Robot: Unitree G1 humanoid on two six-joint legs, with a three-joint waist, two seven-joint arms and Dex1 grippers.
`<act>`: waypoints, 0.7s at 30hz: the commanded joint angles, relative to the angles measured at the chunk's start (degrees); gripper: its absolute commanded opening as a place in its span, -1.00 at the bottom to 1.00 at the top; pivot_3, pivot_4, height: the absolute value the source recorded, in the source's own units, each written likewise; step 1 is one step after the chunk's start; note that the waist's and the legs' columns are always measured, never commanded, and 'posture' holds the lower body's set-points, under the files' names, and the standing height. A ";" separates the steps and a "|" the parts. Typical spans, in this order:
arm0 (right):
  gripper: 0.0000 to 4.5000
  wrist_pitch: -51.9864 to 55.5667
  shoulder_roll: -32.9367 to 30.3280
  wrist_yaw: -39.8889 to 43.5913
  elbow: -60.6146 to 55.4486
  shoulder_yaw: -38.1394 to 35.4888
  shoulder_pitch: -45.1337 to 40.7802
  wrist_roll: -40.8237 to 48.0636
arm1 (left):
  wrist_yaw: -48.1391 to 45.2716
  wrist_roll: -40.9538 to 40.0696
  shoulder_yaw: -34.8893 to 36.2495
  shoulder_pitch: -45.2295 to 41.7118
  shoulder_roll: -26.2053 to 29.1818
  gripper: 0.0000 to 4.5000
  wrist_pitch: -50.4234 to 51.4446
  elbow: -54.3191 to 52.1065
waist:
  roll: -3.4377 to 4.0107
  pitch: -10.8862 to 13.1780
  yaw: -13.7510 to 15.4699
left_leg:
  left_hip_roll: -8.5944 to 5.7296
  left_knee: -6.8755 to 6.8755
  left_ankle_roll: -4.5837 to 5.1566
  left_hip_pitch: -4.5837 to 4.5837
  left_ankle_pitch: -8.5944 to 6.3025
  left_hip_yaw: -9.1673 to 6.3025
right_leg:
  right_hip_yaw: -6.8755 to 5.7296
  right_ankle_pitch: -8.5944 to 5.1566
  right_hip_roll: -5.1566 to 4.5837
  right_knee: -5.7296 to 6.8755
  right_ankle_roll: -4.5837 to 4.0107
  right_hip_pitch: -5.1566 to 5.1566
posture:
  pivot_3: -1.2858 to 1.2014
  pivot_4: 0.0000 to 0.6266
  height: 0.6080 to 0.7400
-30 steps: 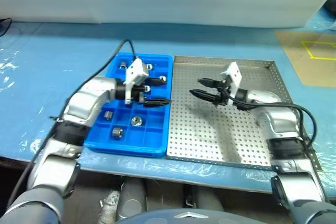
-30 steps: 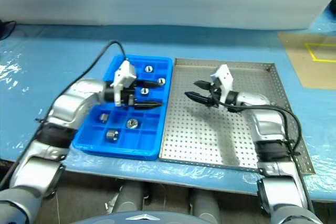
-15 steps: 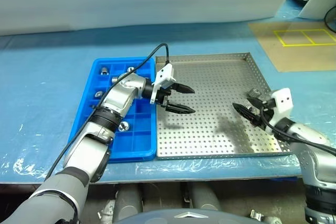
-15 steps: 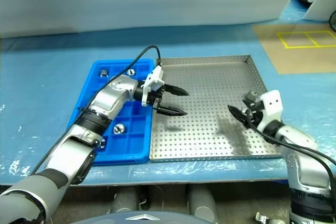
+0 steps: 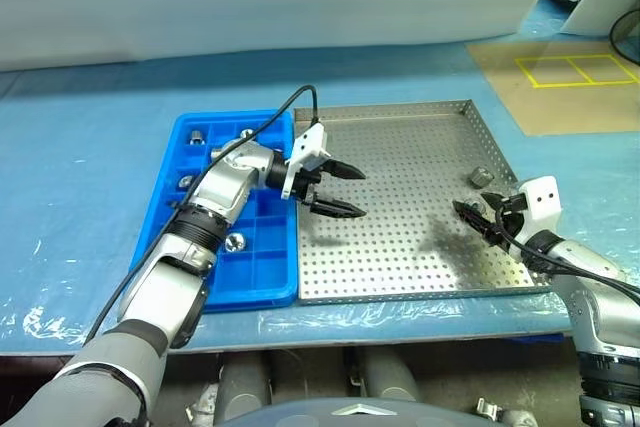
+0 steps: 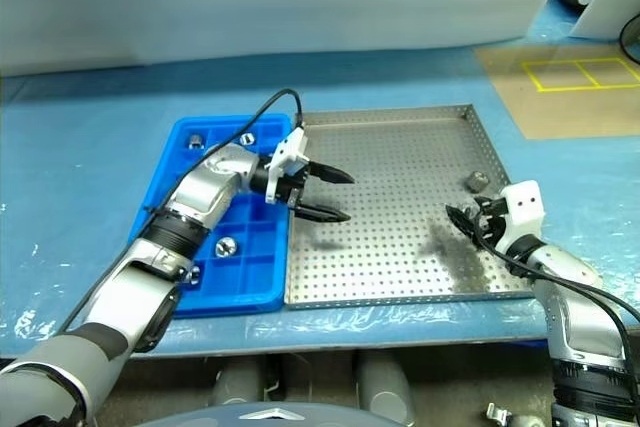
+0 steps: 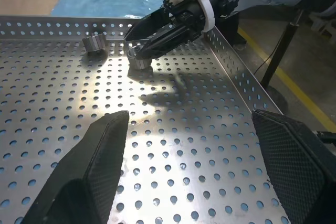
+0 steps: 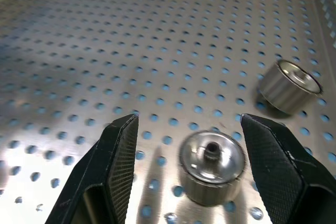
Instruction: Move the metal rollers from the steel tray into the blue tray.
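Right gripper [image 8: 195,174] jaws spread around a roller [image 8: 212,165] near the steel tray's [image 5: 400,277] right rim — an off-centre pinch could squirt it away. Left gripper [image 5: 343,191] jaws spread, empty.

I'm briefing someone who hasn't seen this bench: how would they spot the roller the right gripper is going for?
Find the steel tray, the big perforated silver one beside the blue tray. Two metal rollers lie near its right rim. The target roller stands on end between the open fingers of the right gripper, its dark centre pin sticking up; the other roller, just beyond it, lies outside the fingers.
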 commanded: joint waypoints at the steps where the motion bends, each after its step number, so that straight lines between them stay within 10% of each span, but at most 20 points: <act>1: 0.41 -4.01 -1.32 -0.84 4.27 -0.99 -1.56 -1.38 | 0.60 -0.33 1.10 0.81 0.76 0.76 0.74 -3.64 | 0.01 0.00 0.01 | -0.01 0.00 0.03 -0.03 -0.01 0.00 | 0.00 0.00 -0.02 -0.04 0.00 0.00 | -0.27 -0.52 1.00; 12: 0.41 -6.11 0.74 -0.30 8.17 4.63 -3.89 -2.94 | 1.51 -0.36 1.54 1.62 2.79 0.76 2.17 -5.48 | 0.02 0.00 0.07 | 0.05 0.00 0.02 0.00 -0.05 0.01 | -0.01 0.00 -0.06 -0.06 0.00 0.02 | -0.24 -0.52 1.00; 21: -0.22 -5.52 1.05 1.38 6.93 6.76 -4.34 -2.39 | -0.53 -0.91 0.67 3.70 6.00 0.76 4.99 -9.72 | 0.02 0.00 0.02 | 0.08 -0.01 -0.04 0.00 -0.09 0.01 | -0.01 0.00 -0.04 -0.07 -0.01 0.02 | -0.23 -0.52 1.00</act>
